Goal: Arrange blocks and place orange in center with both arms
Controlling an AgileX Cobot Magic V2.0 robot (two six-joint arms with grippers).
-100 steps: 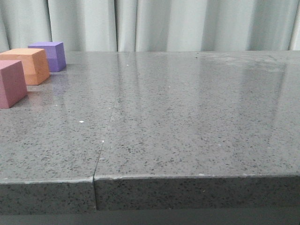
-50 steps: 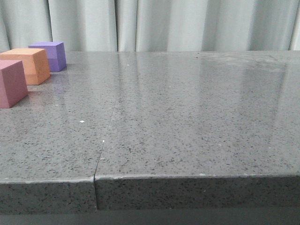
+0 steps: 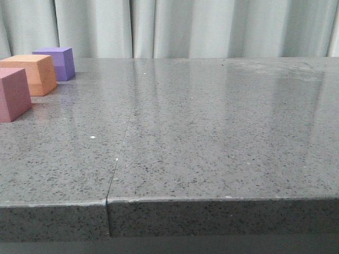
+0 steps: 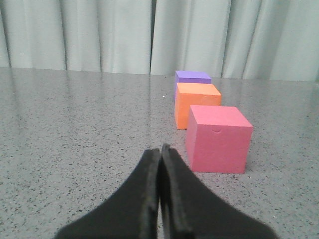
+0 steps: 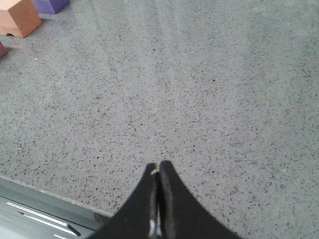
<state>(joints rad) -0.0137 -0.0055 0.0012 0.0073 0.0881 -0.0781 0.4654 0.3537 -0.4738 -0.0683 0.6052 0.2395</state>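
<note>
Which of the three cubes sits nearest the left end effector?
The pink-red cube; the orange cube and purple cube line up farther behind it.

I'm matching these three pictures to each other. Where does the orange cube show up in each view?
Front view: orange cube at far left, between the purple cube behind and the pink-red cube in front.
Left wrist view: right of middle, mid-row.
Right wrist view: upper left corner, partly cut off.
Shared landmark: the purple cube just beyond it.
</note>
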